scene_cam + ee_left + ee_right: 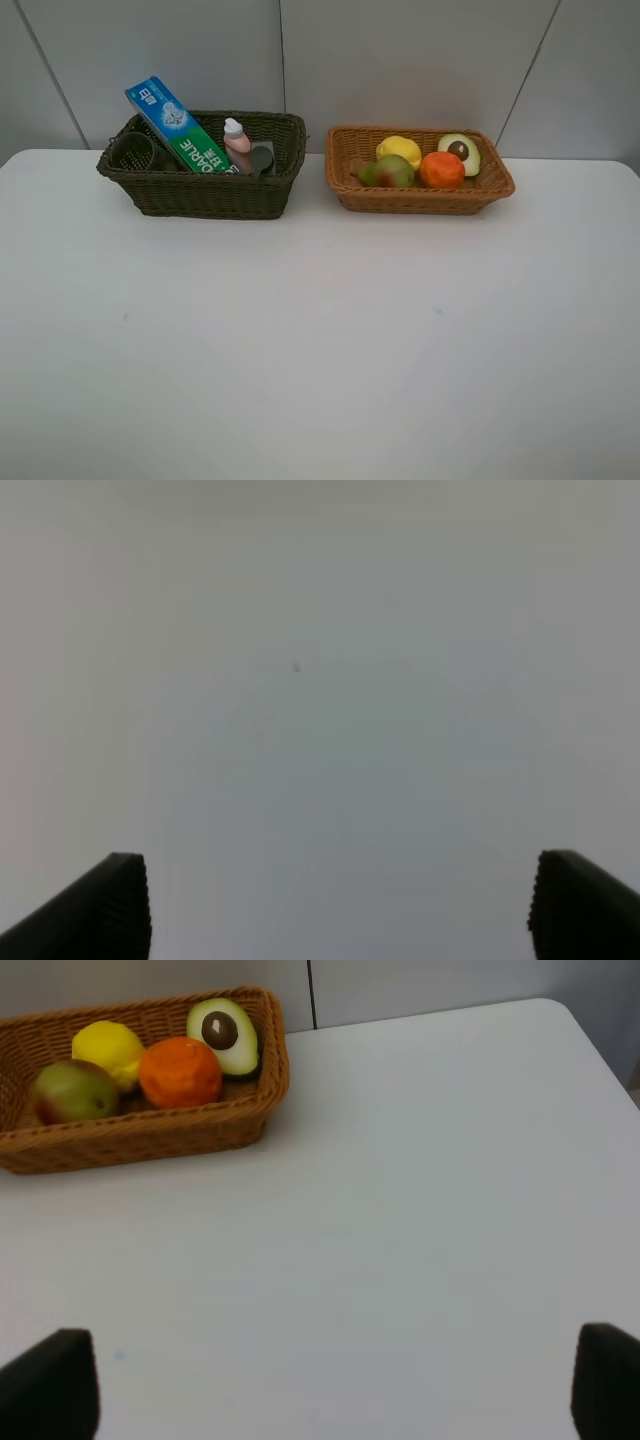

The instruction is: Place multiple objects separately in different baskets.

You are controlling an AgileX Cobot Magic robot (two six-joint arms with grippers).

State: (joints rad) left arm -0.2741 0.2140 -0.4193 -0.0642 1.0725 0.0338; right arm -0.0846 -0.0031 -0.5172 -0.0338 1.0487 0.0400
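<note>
At the back left of the white table, the dark olive-brown basket [210,195] holds the blue-green toothpaste box [178,125] leaning up, a small pink bottle [237,140], a dark pump bottle [262,158] and a translucent cup [135,152]. To its right, the orange-tan basket [420,200] holds the lemon [400,150], pear [388,172], orange [441,169] and avocado half [460,152]. My left gripper [340,910] stands open over bare table. My right gripper [330,1385] is open too, well short of the tan basket [140,1135] and its fruit. Neither gripper shows in the high view.
The white table [320,340] stretches wide in front of both baskets. A grey panelled wall [400,60] stands right behind them. The table's rounded right corner [560,1010] shows in the right wrist view.
</note>
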